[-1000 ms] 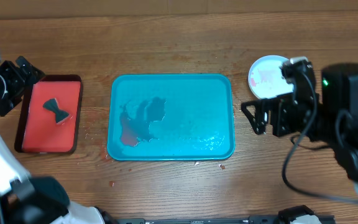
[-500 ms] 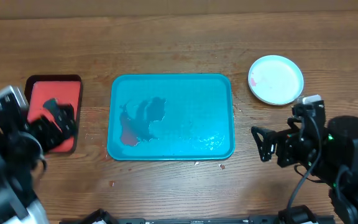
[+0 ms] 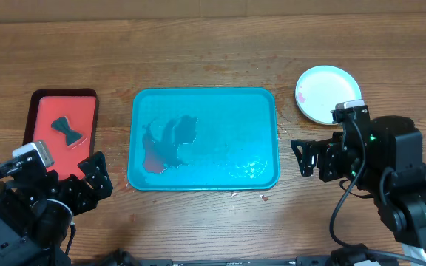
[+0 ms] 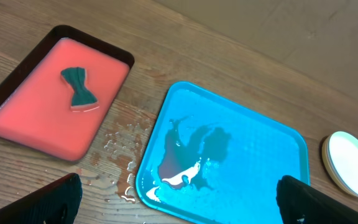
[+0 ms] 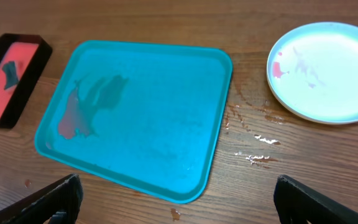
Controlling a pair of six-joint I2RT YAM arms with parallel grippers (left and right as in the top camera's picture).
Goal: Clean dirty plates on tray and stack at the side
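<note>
No text, label, brand, number or sign can be read in any view. Plain, unmarked surfaces are shown by the tray (image 3: 228,122), the plates (image 3: 328,94), the red tray (image 3: 50,159) and the bench (image 3: 198,44).

plates (image 3: 322,90) lower rim hidden under right arm (image 3: 379,151); stack count unclear; right wrist view crops rim.

The tray (image 3: 228,125) lies at the middle of the table (image 3: 198,44), and the plates (image 3: 328,94) sit stacked to its right, toward the back. A smaller tray (image 3: 80,111) lies to its left, with a bow-shaped piece (image 3: 69,131) in it.
</note>
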